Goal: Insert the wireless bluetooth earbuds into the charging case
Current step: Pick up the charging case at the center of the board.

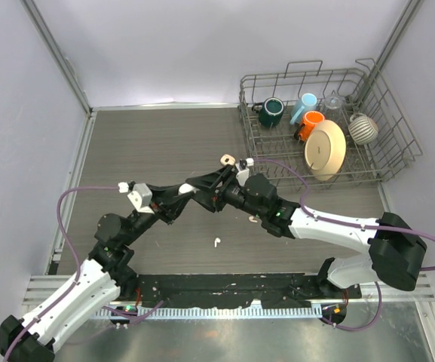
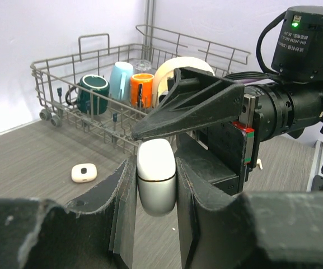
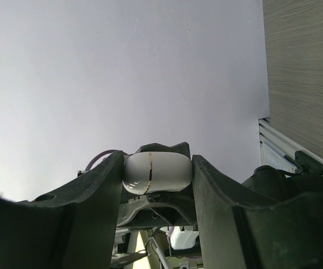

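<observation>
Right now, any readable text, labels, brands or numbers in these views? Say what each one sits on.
White print on the right arm's black housing, below a green light: several lines, too small to read.
charging case: no marking visible.
Mugs: no text visible.
No other lettering shows in any view.
</observation>
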Action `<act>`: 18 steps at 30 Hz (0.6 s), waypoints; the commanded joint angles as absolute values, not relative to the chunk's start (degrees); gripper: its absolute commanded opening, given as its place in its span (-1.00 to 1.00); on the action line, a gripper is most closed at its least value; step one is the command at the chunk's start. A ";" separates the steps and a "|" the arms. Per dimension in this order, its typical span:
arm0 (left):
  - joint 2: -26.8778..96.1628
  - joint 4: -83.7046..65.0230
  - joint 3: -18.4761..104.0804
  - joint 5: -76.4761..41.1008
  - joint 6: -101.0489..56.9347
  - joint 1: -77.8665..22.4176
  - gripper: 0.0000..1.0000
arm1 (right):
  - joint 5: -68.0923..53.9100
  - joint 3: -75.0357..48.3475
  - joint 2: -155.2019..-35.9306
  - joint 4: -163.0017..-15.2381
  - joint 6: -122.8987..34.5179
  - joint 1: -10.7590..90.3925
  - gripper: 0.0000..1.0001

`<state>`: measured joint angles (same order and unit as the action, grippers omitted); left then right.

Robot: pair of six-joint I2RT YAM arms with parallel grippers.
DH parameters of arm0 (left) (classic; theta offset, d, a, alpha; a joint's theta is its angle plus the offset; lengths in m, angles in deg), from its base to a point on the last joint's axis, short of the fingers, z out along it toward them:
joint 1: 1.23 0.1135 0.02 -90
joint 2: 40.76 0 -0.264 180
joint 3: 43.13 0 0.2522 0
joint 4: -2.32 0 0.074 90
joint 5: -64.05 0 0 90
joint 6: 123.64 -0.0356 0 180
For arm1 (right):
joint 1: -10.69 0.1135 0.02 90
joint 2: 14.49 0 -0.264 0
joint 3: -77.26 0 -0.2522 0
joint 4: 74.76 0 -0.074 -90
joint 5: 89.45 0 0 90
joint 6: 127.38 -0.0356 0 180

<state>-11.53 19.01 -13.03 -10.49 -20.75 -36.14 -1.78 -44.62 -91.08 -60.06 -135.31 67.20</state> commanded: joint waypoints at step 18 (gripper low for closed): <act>-10.18 21.87 -12.23 -11.54 -21.24 -36.38 -0.80 | -0.86 -48.37 -87.88 -53.63 -137.57 68.17 -0.12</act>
